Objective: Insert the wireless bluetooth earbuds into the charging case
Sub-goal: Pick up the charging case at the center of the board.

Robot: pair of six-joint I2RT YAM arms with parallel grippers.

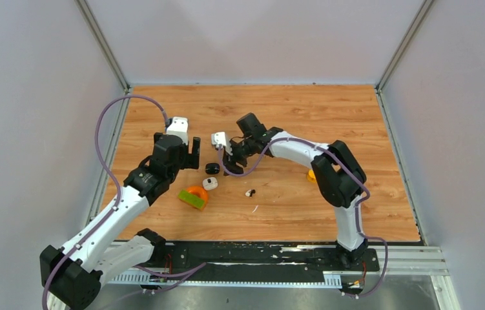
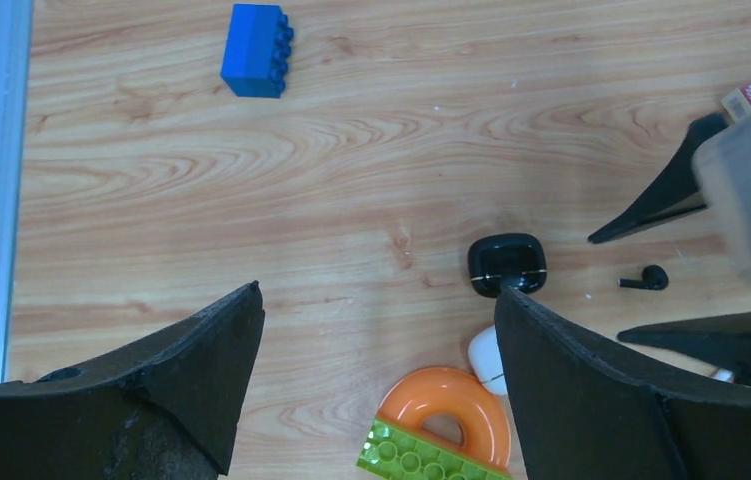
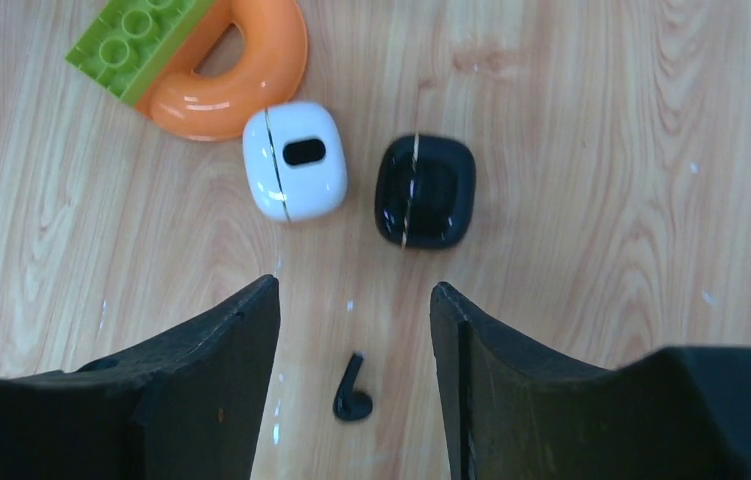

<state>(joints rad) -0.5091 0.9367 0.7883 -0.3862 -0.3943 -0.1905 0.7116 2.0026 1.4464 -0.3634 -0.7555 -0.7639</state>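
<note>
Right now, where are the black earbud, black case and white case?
black earbud (image 3: 352,390), right wrist view, where stem meets head.
black case (image 3: 423,190), right wrist view, centre of its top.
white case (image 3: 296,187), right wrist view, shell below the dark oval.

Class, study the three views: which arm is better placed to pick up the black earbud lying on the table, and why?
Right. The right fingers stand either side of the black earbud, directly over it. The left fingers hang near the orange ring, with that earbud off to their side.
</note>
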